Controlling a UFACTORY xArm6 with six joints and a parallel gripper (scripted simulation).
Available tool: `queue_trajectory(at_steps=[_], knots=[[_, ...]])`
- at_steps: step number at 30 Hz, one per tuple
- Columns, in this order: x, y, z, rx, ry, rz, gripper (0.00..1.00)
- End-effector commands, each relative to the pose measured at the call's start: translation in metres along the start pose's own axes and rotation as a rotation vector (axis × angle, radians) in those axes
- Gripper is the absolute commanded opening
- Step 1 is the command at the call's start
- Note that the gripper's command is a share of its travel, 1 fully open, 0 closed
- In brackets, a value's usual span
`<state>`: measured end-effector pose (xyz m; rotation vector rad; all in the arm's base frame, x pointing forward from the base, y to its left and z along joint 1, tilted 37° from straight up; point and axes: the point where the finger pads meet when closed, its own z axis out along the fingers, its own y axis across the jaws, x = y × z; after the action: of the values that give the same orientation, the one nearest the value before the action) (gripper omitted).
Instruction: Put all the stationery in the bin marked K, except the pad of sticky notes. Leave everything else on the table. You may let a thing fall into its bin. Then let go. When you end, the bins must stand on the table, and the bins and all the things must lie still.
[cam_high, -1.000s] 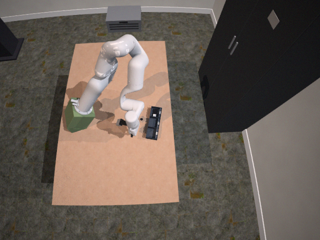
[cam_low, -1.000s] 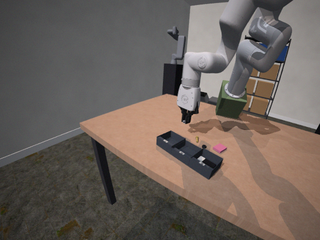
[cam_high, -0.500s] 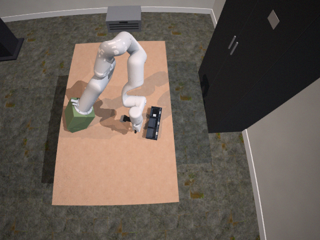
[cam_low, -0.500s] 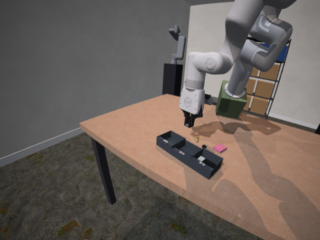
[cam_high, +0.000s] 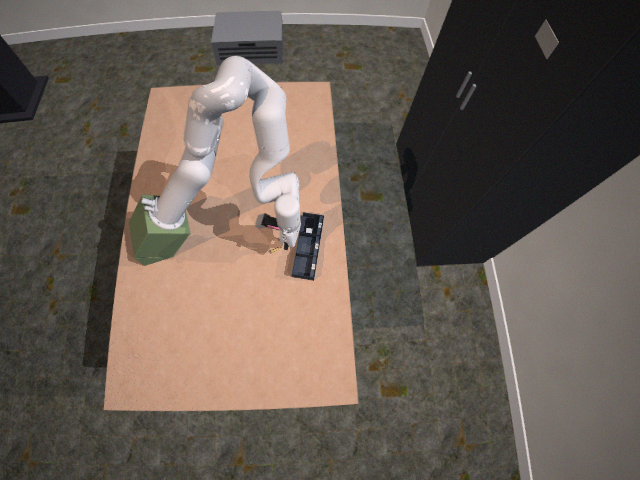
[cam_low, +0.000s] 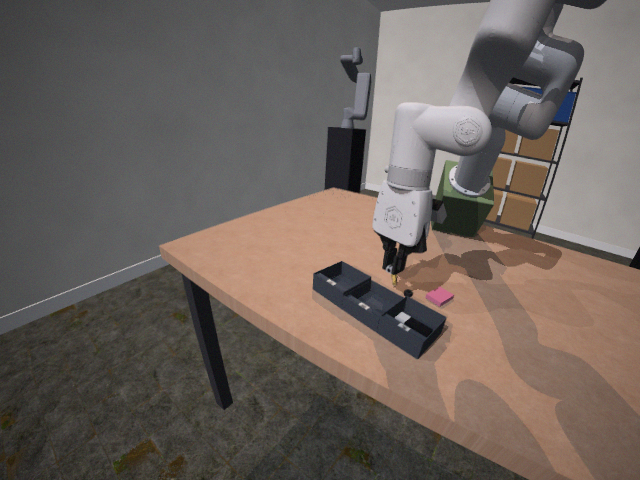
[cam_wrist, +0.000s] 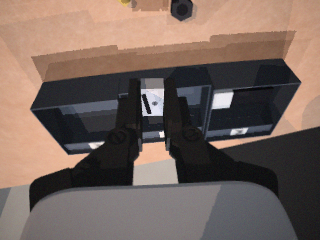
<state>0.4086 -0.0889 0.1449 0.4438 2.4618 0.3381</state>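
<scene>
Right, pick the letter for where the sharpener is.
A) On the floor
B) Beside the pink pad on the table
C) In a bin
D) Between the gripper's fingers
D: the wrist view shows the sharpener, blade and screw in sight, pinched between the fingers of the gripper.

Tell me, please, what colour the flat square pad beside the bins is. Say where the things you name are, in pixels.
The pad (cam_high: 272, 227) (cam_low: 439, 296) is pink, which shows best in the exterior view.
</scene>
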Motion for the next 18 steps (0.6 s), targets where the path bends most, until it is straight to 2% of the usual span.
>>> queue_trajectory(at_steps=[1, 4, 16, 18], knots=[[-0.008, 0.015, 0.000, 0.011, 0.015, 0.003, 0.00], [-0.014, 0.027, 0.000, 0.011, 0.015, 0.003, 0.00], [-0.045, 0.092, 0.002, -0.001, 0.007, -0.446, 0.00], [-0.045, 0.092, 0.002, -0.001, 0.007, -0.446, 0.00]])
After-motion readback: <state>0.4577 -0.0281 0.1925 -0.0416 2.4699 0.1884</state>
